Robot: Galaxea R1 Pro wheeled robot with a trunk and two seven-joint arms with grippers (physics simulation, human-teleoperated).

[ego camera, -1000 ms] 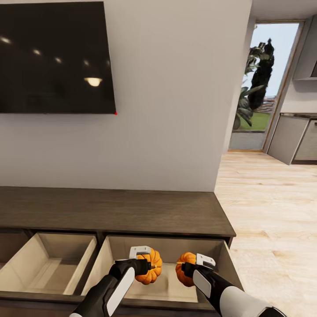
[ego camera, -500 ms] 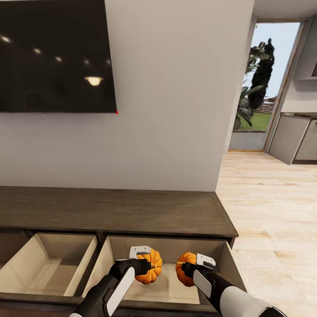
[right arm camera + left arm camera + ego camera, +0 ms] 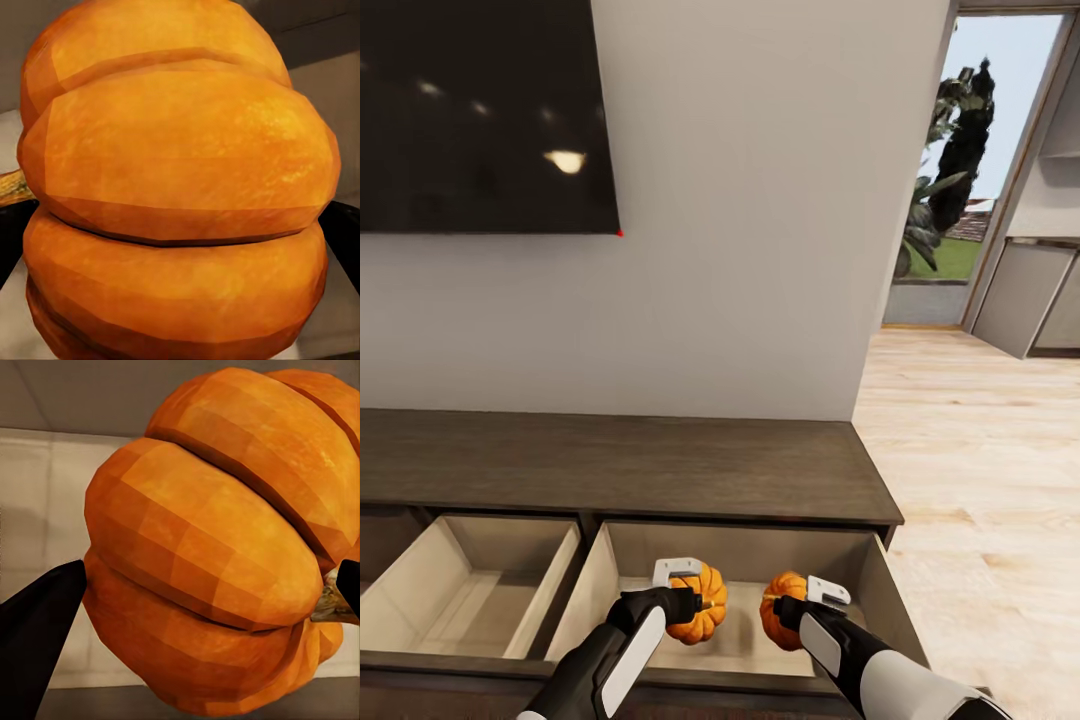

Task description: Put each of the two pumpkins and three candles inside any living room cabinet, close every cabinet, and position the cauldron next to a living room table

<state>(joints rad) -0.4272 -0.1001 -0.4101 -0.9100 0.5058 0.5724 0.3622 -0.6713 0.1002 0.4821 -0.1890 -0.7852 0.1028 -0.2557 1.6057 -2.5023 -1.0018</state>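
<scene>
I hold two orange ribbed pumpkins above the right open drawer (image 3: 592,590) of the long dark-brown cabinet (image 3: 630,470). My left gripper (image 3: 695,603) is shut on the left pumpkin (image 3: 703,604), whose orange ribs show close up in the left wrist view (image 3: 217,547) between dark fingertips (image 3: 37,615). A short gap to the right, my right gripper (image 3: 780,612) is shut on the other pumpkin (image 3: 781,607), which bulks large in the right wrist view (image 3: 176,195). Both hang over the drawer's pale beige interior. The candles and the cauldron are out of view.
A second open drawer (image 3: 470,580) lies to the left. A black television (image 3: 480,110) hangs on the pale wall above the cabinet. Light plank floor (image 3: 980,470) runs right of the cabinet toward a glass door (image 3: 960,180) and grey kitchen units (image 3: 1025,295).
The head view has shifted, so wall and cabinet sit a little higher and closer. Both grippers hold their pumpkins in the same pose over the right drawer.
</scene>
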